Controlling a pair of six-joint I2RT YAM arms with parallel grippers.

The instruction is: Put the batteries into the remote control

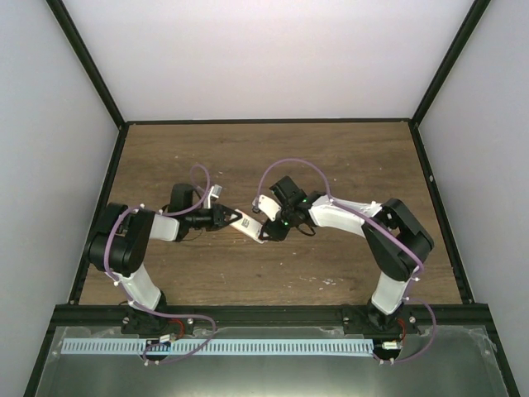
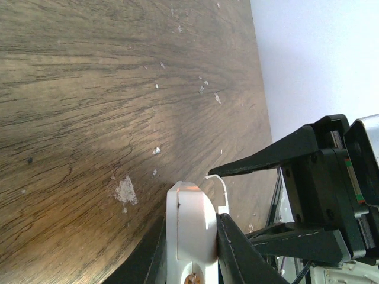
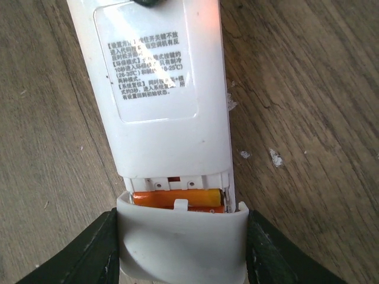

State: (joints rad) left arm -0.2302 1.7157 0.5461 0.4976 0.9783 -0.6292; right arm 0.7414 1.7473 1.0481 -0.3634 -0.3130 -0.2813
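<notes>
The white remote control lies label side up in the right wrist view. Its battery bay is open at the near end. Two orange batteries lie side by side inside the bay. My right gripper is shut on the loose white cover, held against the open bay and partly over the batteries. My left gripper is shut on the remote's other end, above the wood. From above, both grippers meet at the remote mid-table.
The wooden table carries pale specks and a chalky patch. Black frame rails and white walls bound it on three sides. A metal ledge runs along the near edge by the arm bases.
</notes>
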